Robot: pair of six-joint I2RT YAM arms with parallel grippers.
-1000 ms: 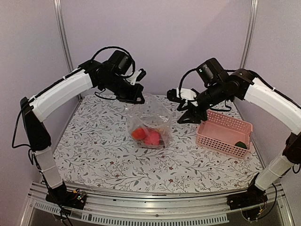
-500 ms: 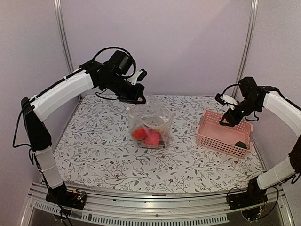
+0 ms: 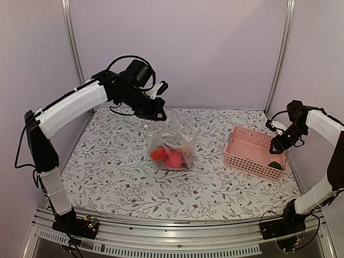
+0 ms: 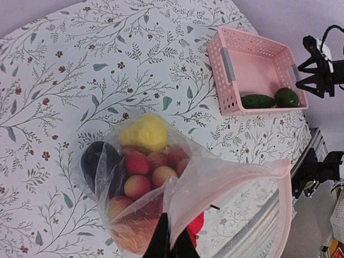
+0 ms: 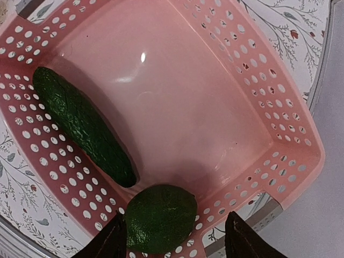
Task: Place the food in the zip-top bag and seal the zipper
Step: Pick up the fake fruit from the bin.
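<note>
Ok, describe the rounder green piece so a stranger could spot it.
Find the pink lattice basket on the right of the floral table. In its near right corner lies the green piece: short and plump, unlike the long cucumber beside it.

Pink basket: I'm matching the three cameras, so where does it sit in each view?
Top external: pink basket, right of centre on the table.
Left wrist: the basket, upper right corner.
Right wrist: the basket fills nearly the whole frame.
Shared landmark: the floral table cover borders it in every view.
</note>
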